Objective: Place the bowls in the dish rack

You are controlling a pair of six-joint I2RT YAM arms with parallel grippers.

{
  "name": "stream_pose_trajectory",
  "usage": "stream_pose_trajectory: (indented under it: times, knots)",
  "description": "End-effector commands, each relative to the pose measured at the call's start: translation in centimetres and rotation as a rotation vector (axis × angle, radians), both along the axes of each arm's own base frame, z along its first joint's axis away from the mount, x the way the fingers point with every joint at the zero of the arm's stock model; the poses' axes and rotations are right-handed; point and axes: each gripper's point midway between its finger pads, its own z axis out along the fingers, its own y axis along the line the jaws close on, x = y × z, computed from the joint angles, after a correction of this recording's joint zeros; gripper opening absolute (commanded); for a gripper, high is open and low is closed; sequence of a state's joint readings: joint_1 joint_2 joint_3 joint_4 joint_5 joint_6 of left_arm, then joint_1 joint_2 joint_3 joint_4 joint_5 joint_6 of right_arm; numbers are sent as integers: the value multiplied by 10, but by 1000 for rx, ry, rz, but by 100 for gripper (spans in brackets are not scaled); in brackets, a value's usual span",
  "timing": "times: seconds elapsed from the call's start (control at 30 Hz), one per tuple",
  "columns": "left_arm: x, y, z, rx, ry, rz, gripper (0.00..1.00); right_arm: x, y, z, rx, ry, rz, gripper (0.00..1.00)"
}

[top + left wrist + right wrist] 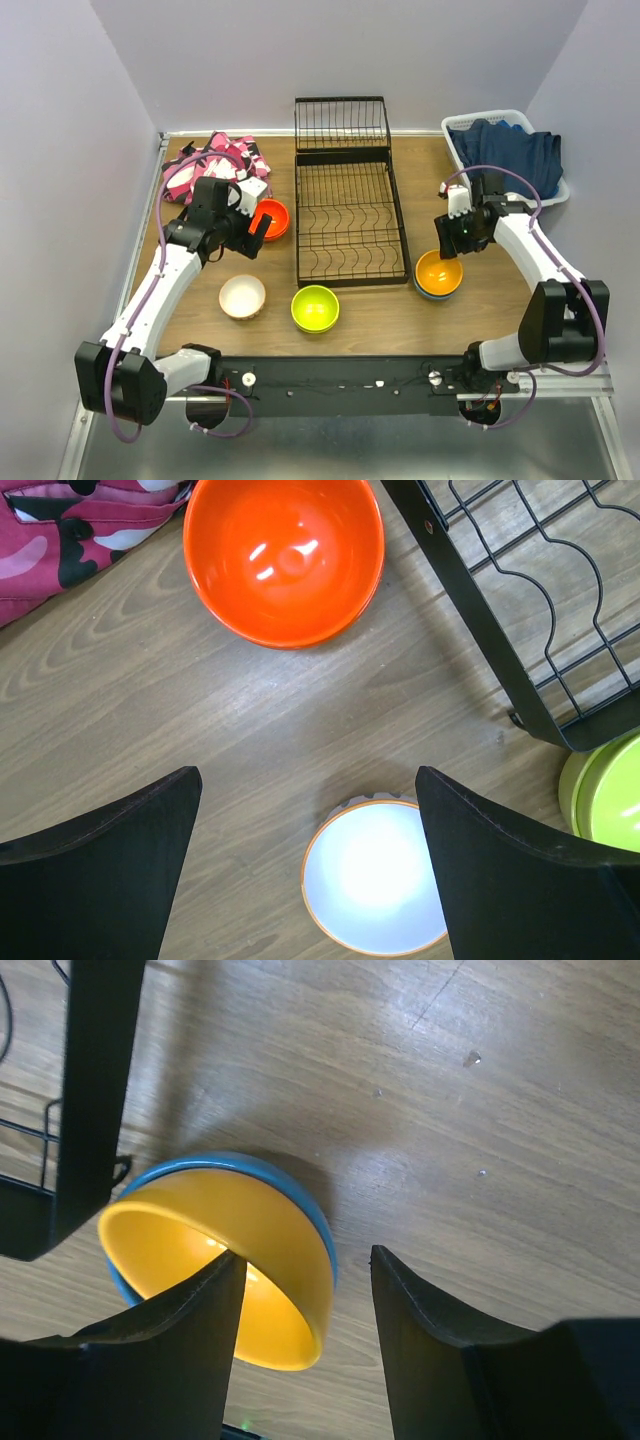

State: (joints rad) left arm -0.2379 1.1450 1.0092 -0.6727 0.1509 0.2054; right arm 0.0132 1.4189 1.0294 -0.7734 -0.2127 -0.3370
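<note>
The black wire dish rack [348, 215] stands mid-table with nothing in it; its frame shows in both wrist views [480, 600] [95, 1090]. A red-orange bowl [270, 218] [285, 560] sits at its left. A cream-white bowl [243, 297] [375, 880] and a lime green bowl [315, 308] [605, 795] lie nearer the front. My left gripper [255, 235] [308, 775] hangs open above bare wood between the red-orange and cream-white bowls. The orange bowl [439, 271] [270, 1240] rests in a blue bowl [438, 293] [250, 1165]. My right gripper [445, 240] [305, 1255] straddles the orange rim, one finger inside, a gap outside.
A white laundry basket [500, 118] holding dark blue cloth [515, 150] sits at the back right. A pink patterned cloth [215, 160] [70, 530] lies at the back left, close to the red-orange bowl. The rack's upright wire section [342, 123] rises at the back.
</note>
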Motion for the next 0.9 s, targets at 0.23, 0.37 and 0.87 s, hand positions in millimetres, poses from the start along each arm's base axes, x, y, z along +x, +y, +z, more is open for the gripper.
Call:
stream_pose_trajectory:
  times: [0.23, 0.37, 0.87]
  knots:
    - [11, -9, 6, -34, -4, -6, 98, 0, -10, 7, -74, -12, 95, 43]
    - [11, -11, 5, -40, -2, -10, 98, -4, -9, 8, -71, -2, 105, 20]
    - [7, -24, 11, -75, -20, -78, 98, -8, 5, 77, -4, -136, 149, 43]
